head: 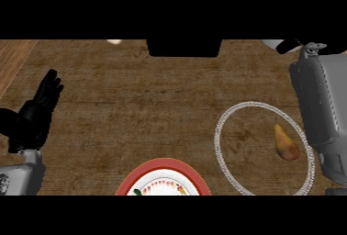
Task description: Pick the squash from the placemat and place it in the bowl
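On the placemat (230, 120) lies the squash (287, 143) (untouched); left robot hand (37, 114) rests open, right one hidden.

Open brown counter (149, 105) across the middle, my clearest lane, red-rimmed bowl (163, 181) at lower edge, squash (287, 143) on ringed placemat (234, 114), my right forearm (322, 105) crowding its right edge, left hand (37, 114) resting far left, black block (184, 47) at top

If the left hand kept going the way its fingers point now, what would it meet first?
Nothing, as far as this view shows: the left hand points up and away over bare counter, well clear of squash and bowl.
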Available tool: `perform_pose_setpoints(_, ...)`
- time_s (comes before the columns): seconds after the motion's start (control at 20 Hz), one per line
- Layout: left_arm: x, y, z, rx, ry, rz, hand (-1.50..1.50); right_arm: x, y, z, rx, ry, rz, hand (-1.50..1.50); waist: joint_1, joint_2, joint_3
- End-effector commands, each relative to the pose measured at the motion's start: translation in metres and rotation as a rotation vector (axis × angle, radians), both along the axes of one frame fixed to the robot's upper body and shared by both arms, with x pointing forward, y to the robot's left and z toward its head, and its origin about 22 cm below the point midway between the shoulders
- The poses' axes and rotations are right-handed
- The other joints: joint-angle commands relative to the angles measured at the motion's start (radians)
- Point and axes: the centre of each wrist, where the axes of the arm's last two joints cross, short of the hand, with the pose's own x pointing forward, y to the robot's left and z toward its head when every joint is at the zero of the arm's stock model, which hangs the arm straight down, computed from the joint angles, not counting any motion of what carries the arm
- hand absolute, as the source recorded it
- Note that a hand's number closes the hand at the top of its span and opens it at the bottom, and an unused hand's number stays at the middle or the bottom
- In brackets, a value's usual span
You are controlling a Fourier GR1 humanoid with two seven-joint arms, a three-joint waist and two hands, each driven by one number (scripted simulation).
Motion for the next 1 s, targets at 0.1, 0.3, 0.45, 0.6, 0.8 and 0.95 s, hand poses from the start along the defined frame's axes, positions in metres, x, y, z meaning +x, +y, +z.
perform_pose_setpoints(0.1, -0.008, 0.008, 0.005, -0.018, 0.010, 0.021, 0.00, -0.005, -0.011, 0.035, -0.024, -0.142, -0.098, 1.50, -0.012, -0.005, 0.000)
perform_pose_setpoints(0.3, 0.001, 0.011, -0.004, -0.005, -0.013, 0.019, 0.00, -0.009, -0.046, 0.025, 0.008, -0.164, -0.118, 1.50, -0.016, -0.003, 0.000)
perform_pose_setpoints(0.45, 0.014, 0.001, 0.003, -0.008, 0.005, 0.021, 0.00, -0.016, -0.090, 0.032, 0.050, -0.226, -0.107, 1.50, -0.021, -0.001, 0.001)
perform_pose_setpoints(0.6, -0.007, 0.002, -0.010, -0.007, 0.003, 0.024, 0.00, -0.020, -0.112, -0.003, 0.088, -0.221, -0.106, 1.50, -0.013, -0.002, 0.001)
perform_pose_setpoints(0.8, 0.001, -0.009, 0.006, -0.001, -0.018, 0.023, 0.00, -0.023, -0.171, 0.007, 0.112, -0.224, -0.131, 1.50, -0.006, 0.003, 0.001)
perform_pose_setpoints(0.95, -0.001, 0.016, 0.003, 0.004, -0.004, 0.022, 0.00, -0.036, -0.194, -0.033, 0.110, -0.235, -0.120, 1.50, -0.009, 0.001, 0.001)
